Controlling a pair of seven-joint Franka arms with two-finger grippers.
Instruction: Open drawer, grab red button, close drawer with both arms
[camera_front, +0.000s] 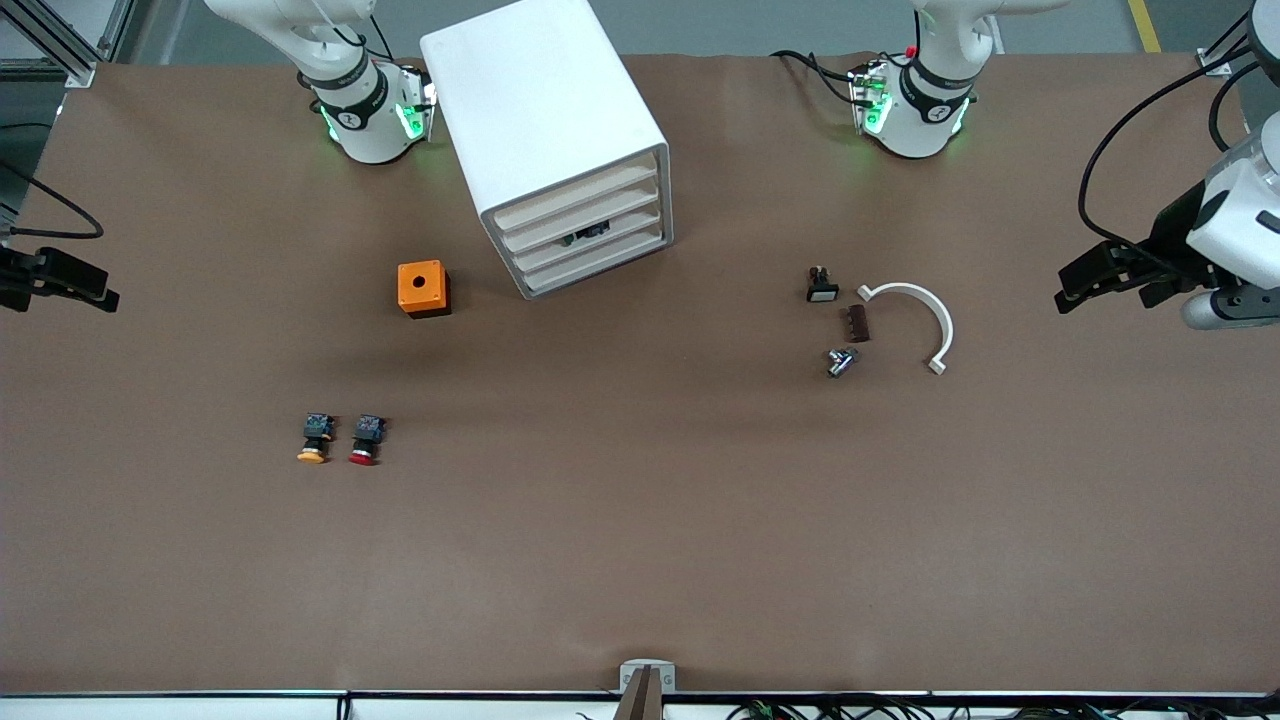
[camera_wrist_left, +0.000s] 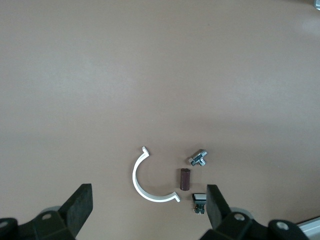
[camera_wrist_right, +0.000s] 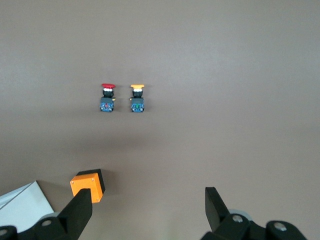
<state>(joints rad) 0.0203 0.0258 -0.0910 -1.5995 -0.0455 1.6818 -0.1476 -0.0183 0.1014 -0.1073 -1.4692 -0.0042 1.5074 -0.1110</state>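
Note:
The white cabinet (camera_front: 545, 120) stands between the arm bases. Its four cream drawer (camera_front: 585, 232) fronts are all pushed in, and a small dark thing shows in one gap. The red-capped button (camera_front: 363, 441) lies on the table nearer the front camera than the orange cube (camera_front: 423, 288); the right wrist view shows the button (camera_wrist_right: 107, 96) too. My right gripper (camera_front: 95, 292) hangs open and empty over the table at the right arm's end, fingers (camera_wrist_right: 80, 207) wide apart. My left gripper (camera_front: 1075, 285) hangs open and empty over the left arm's end, fingers (camera_wrist_left: 79, 205) spread.
A yellow-capped button (camera_front: 314, 441) lies beside the red one. Toward the left arm's end lie a white C-shaped clip (camera_front: 925, 320), a brown block (camera_front: 858, 323), a metal fitting (camera_front: 840, 361) and a small switch (camera_front: 822, 285).

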